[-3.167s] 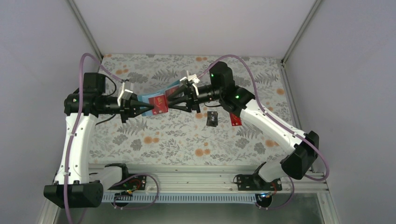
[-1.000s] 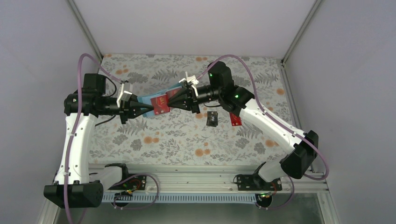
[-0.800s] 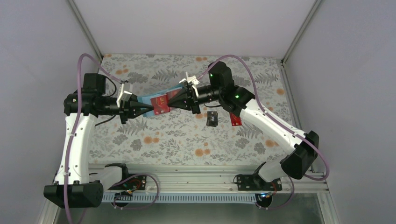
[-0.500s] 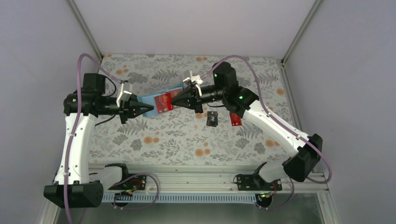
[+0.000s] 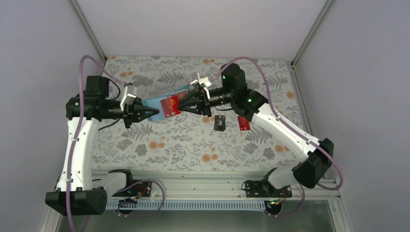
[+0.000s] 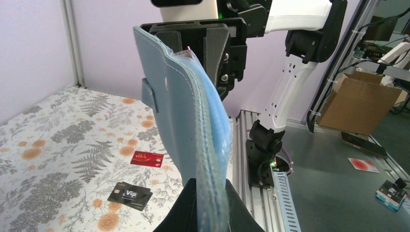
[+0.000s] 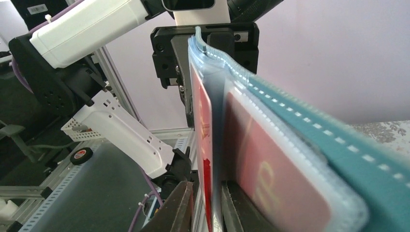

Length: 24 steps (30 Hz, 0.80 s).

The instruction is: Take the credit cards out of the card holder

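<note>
card holder (image 5: 159, 102) held aloft at mid-table, clamped in left gripper (image 5: 154, 113) | right gripper (image 5: 181, 103) set astride red-marked card (image 5: 170, 105), whether squeezed cannot be told | risk: card dropped, or holder yanked loose, by a weak pinch

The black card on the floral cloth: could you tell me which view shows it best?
The left wrist view: the flat black rectangular card lies face up, its pale lettering legible. The top external view shows it only as a small dark rectangle. The right wrist view misses it.
</note>
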Motion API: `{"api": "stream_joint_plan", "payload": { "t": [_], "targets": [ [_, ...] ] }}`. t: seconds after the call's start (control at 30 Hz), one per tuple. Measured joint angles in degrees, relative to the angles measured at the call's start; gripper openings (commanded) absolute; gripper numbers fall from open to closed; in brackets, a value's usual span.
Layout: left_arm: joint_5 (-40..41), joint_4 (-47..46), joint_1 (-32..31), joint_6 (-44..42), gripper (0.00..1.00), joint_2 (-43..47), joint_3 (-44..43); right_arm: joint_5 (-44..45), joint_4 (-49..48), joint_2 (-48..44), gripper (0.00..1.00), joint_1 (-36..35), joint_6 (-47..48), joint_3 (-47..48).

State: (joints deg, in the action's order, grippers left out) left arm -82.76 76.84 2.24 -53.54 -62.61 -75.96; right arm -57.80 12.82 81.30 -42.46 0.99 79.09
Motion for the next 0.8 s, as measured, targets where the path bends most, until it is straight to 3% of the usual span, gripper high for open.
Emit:
{"api": "stream_joint_plan", "payload": {
  "t": [0.13,0.43,0.67,0.8],
  "targets": [
    [0.0,0.0,0.3,0.0,0.02,0.0,0.0,-0.9,-0.9,1.0,0.05,-0.5,-0.7,0.0],
    [0.1,-0.8,0.7,1.1,0.02,0.0,0.0,1.7,-0.3,-0.9,0.04,1.1,-1.7,-1.4],
    [5.6,-11.0,1.1,13.0,0.03,0.4,2.0,8.2,8.3,-6.4,0.04,18.4,-5.1,-3.7],
    [17.6,-19.4,1.1,23.1,0.02,0.3,5.0,13.0,13.6,-6.3,0.04,26.1,-8.4,-8.7]
  ]
}}
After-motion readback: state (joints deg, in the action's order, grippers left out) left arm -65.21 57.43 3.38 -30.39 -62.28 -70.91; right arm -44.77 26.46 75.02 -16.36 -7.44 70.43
